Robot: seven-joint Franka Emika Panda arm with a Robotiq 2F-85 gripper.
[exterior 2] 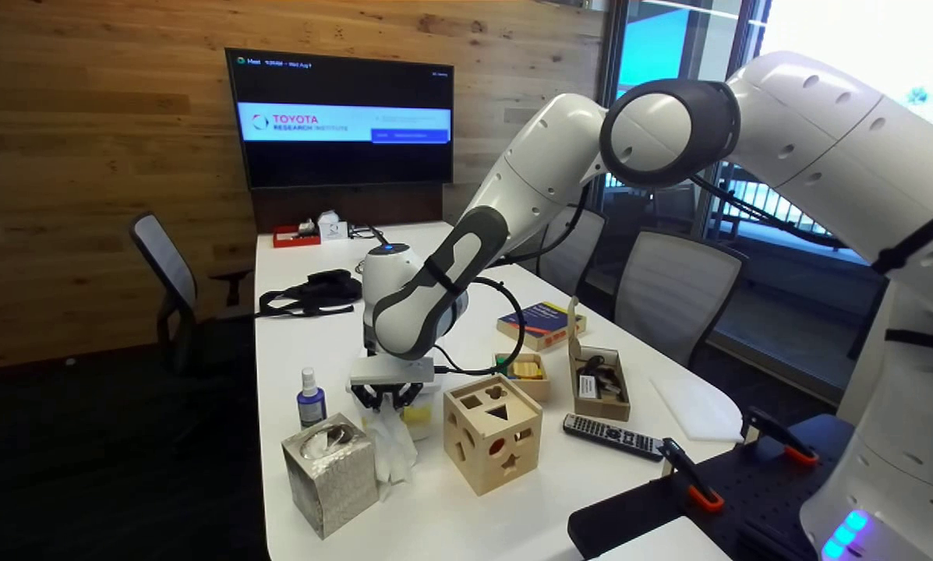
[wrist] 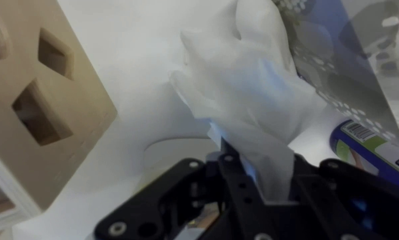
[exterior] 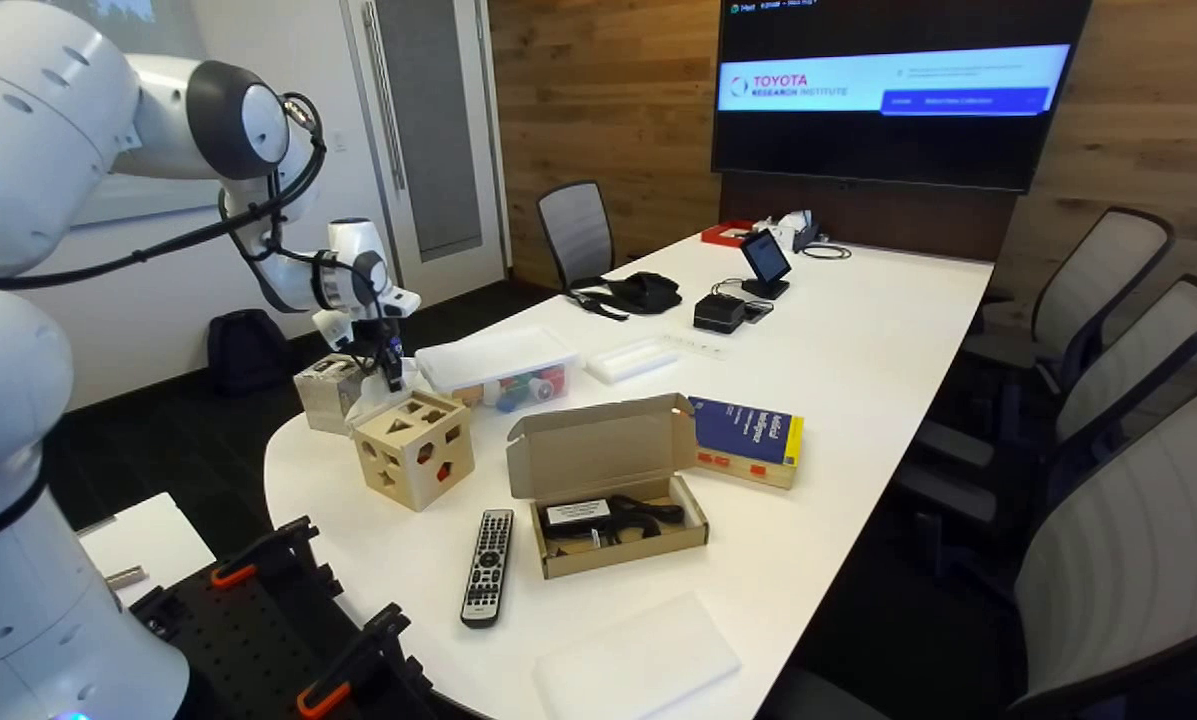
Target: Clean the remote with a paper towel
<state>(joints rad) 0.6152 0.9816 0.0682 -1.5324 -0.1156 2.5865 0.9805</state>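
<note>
Pinches the upper end of the crumpled white paper towel [wrist: 242,83] in the pincer [exterior 2: 389,403], dangling it between the silvery tissue box [exterior 2: 330,479] and the wooden cube [exterior 2: 468,452] (impossible to tell if touching the desk [exterior: 748,550] at the lower end). Has the remote [exterior: 488,570] lying flat, buttons up, on the same desk, just beside the open cardboard box [exterior: 603,450] and well apart from the paper towel. Also has a blue spray bottle [exterior 2: 311,407] upright near the tissue box.

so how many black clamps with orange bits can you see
2 in both exterior views, along the edge of the black base plate: one clamp nearer the wooden cube, another clamp nearer the white slab. More could be hidden.
</note>
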